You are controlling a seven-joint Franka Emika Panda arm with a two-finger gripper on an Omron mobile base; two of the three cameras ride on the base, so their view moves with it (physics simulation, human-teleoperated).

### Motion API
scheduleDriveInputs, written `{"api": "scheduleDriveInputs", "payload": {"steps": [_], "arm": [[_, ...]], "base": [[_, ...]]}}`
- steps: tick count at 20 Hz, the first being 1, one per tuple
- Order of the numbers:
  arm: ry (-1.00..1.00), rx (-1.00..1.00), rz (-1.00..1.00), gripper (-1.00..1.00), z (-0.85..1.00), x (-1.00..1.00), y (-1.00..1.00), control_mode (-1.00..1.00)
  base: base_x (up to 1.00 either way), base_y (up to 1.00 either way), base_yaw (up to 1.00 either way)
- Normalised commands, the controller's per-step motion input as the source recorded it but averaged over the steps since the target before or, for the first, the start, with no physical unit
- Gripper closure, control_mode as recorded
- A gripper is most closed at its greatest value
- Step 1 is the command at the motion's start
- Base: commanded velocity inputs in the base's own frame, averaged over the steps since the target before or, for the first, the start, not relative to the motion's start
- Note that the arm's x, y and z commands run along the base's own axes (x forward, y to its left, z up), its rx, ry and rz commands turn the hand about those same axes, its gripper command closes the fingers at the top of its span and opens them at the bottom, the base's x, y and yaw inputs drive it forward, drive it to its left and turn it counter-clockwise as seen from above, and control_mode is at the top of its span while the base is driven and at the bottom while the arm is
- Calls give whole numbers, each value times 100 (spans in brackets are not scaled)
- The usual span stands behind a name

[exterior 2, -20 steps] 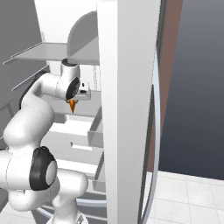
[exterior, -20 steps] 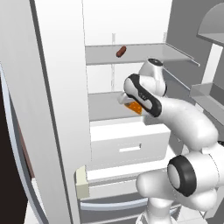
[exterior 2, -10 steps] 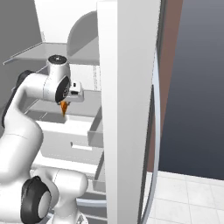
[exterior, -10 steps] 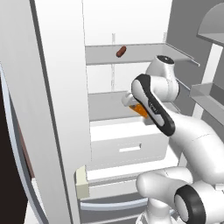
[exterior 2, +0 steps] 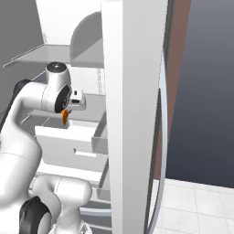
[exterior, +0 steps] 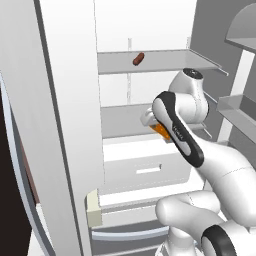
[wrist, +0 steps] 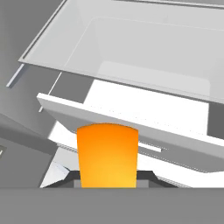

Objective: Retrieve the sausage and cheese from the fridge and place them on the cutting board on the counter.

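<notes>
The fridge stands open, its white interior facing the base, with one tall grey door at the left of the left base view and the other door's edge running down the middle of the right base view. Inside, a glass shelf spans the upper part, a second shelf sits lower behind the arm, and a white drawer with a slot handle lies beneath that. In the hand view the drawer front crosses the frame at a slant, with a clear glass shelf above it. A curved grey door bin shows at the top right of the left base view.

The white arm reaches up from the base and bends forward into the fridge, its wrist level with the lower shelf, just above the drawer. The gripper points downward in the right base view, and its jaws are clenched on the cheese, a bright orange-yellow wedge. In the hand view the wedge rises between the two dark tips; in the left base view a sliver of orange shows beside the forearm, in front of the lower shelf; in the right base view it hangs as a small orange point under the hand, clear of the drawer's top edge.

The sausage, a slim reddish-brown cylinder, lies on the upper glass shelf, well above the gripper and apart from it.
</notes>
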Motion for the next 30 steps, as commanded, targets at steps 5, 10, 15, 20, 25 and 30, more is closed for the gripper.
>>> {"api": "scheduleDriveInputs", "payload": {"steps": [5, 10, 15, 20, 25, 30], "arm": [[0, 0, 0, 100, 0, 0, 0, -100], [0, 0, 0, 100, 0, 0, 0, -100], [0, 0, 0, 100, 0, 0, 0, 100], [0, 0, 0, 100, 0, 0, 0, 100], [0, 0, 0, 100, 0, 0, 0, 100], [0, 0, 0, 100, 0, 0, 0, 100]], "base": [[0, 0, 0], [0, 0, 0], [0, 0, 0], [0, 0, 0], [-3, 0, 0], [-70, 4, -1]]}}
